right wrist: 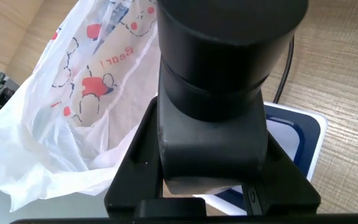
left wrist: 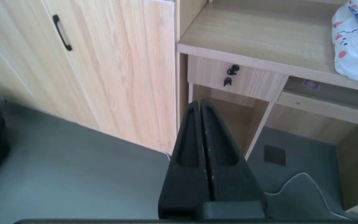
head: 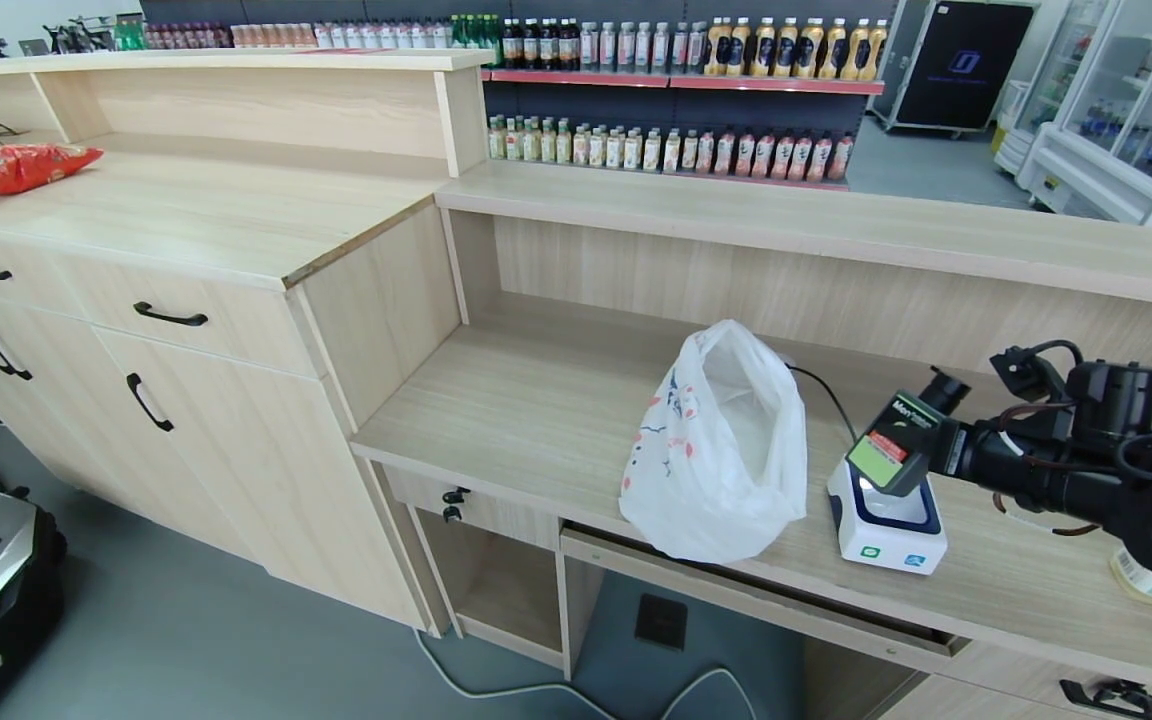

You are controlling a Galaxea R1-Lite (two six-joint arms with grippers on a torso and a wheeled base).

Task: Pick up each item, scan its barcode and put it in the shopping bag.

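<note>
1 dark bottle (head: pixel 896 442) sits clenched in the right gripper (head: pixel 938 447) over the scanner (head: pixel 886 528), right of the shopping bag (head: pixel 721 450); left gripper (left wrist: pixel 201 111) pressed closed.

The head camera sits high and looks forward and down over the desk (head: pixel 536 420). In its view the shopping bag (head: pixel 716 450) is near centre and the scanner (head: pixel 886 525) is toward 4 o'clock. The left wrist camera hangs low, well off the desk, and looks along the left gripper (left wrist: pixel 202 124) at the floor (left wrist: pixel 73 168) and the desk's front edge. It shares a corner of the bag with the head view. The right wrist camera looks steeply down from close above the bag and scanner, both also in the head view. The dark container (right wrist: pixel 219 81) in the right gripper (head: pixel 911 445) blocks its middle.
</note>
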